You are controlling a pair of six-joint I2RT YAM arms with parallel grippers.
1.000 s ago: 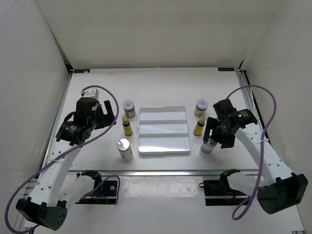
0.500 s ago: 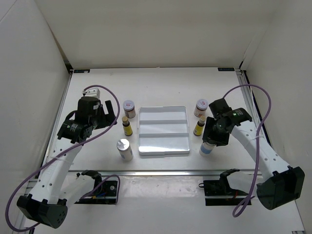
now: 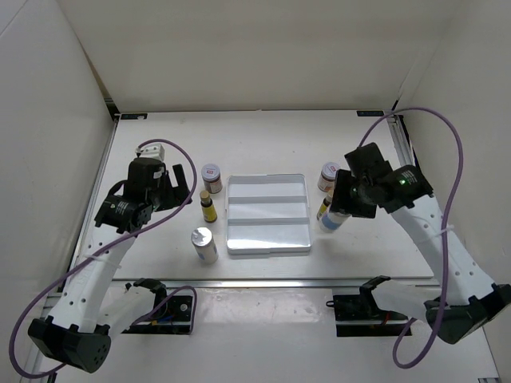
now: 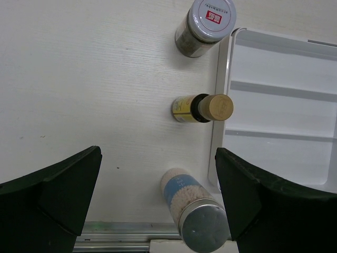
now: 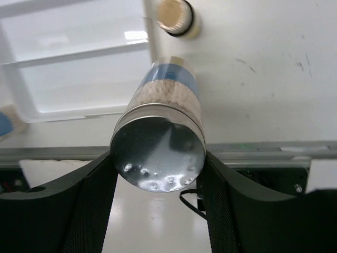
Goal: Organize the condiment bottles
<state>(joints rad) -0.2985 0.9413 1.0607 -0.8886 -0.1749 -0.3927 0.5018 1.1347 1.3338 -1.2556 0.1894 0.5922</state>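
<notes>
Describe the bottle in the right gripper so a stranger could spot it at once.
From the white divided tray in the middle, go to its right edge. There the right gripper clamps a white bottle. Unlike the yellow bottle and red-marked jar beside it, it has a shiny silver cap.

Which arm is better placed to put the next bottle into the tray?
Right. The right gripper is closed on a silver-capped bottle, held just beside the right edge of the tray. The left gripper is open and holds nothing.
</notes>
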